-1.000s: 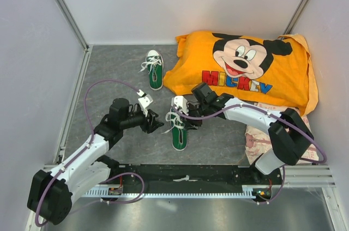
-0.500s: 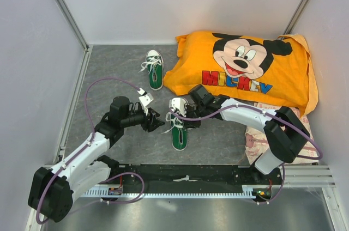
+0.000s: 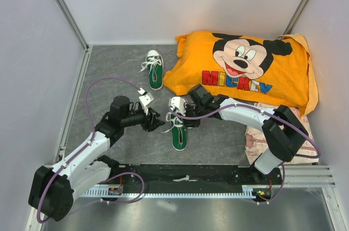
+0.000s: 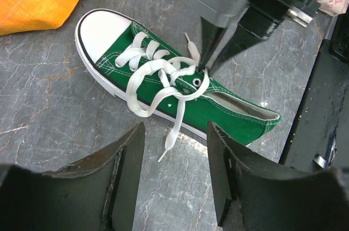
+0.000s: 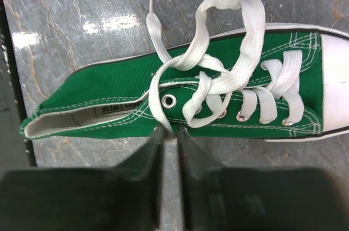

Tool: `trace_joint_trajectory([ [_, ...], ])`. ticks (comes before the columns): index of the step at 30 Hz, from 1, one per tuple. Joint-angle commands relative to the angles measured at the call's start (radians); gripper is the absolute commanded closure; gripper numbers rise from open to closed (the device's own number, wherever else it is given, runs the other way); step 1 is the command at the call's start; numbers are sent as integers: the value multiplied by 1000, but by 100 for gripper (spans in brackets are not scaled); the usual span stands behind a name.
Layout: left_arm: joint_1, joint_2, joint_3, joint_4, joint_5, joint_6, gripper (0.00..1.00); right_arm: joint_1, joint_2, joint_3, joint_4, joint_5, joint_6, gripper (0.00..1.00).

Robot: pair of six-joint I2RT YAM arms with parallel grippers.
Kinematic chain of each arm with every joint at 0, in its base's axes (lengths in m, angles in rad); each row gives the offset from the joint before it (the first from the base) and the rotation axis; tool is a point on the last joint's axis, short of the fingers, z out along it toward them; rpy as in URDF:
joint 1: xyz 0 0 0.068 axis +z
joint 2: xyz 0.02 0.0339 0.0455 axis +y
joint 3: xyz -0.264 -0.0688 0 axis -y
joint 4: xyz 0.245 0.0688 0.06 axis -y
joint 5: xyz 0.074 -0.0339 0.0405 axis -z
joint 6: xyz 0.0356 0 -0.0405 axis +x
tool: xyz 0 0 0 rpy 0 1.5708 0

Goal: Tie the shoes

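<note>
Top camera overlooks the whole tabletop (image 3: 109,73) from its near edge; both wrist cameras closely share one shoe (image 4: 234,115).

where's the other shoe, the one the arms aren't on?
Top view: the far shoe sits left of centre near the back wall, beside the left edge of the orange pillow, well beyond the near shoe.

In the right wrist view, the near sneaker's (image 5: 109,86) toe cap (image 5: 334,78) runs off the frame edge, and we cannot tell whether the right gripper's (image 5: 173,133) blurred fingertips (image 5: 148,152) pinch the lace (image 5: 153,100). From above, the far sneaker's (image 3: 156,76) laces (image 3: 149,65) are too small for us to read
</note>
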Motion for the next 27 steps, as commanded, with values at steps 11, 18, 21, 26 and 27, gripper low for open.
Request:
trace_joint_trajectory([
  [11,6,-61,-44,66,124,113,44,7,-89,57,10,-65,178,100],
  [18,-18,-110,-153,243,61,214,40,4,-89,28,68,-74,310,100],
  [21,-38,-81,-159,308,53,210,40,-3,-86,20,104,-79,384,100],
  [26,-102,-18,-136,336,15,204,39,-13,-77,8,163,-105,496,100],
  [27,-118,-6,-131,337,10,196,39,-15,-76,5,171,-106,525,100],
])
